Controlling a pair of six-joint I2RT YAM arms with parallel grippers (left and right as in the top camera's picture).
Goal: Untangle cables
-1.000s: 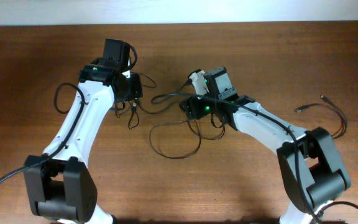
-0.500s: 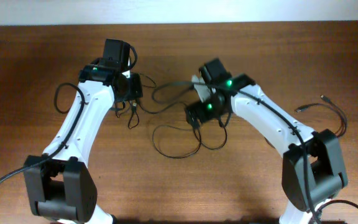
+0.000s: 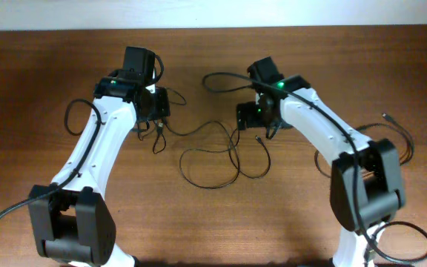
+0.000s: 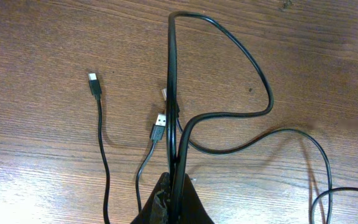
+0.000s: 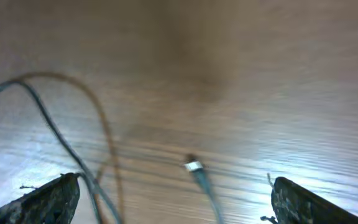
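Several thin black cables (image 3: 232, 148) lie looped and crossed on the wooden table between my two arms. My left gripper (image 3: 160, 121) is shut on one black cable (image 4: 176, 143), which runs straight out from the fingers and curls back in a loop (image 4: 253, 68). Two loose plugs (image 4: 158, 121) (image 4: 94, 84) lie to its left. My right gripper (image 5: 173, 186) hovers wide open over the table, holding nothing. A silver-tipped plug (image 5: 193, 166) lies between its fingers (image 5: 48, 198), and a blurred cable (image 5: 48, 118) passes by the left finger.
Another thin cable (image 3: 402, 137) with small plugs lies apart at the table's far right. A loop of cable (image 3: 217, 76) reaches toward the back edge. The arms' own thicker cables (image 3: 73, 119) run along both arms.
My right gripper opened fully, let go of its cable and moved to the right. The right arm's own cable now loops toward the back. The left arm has not moved.
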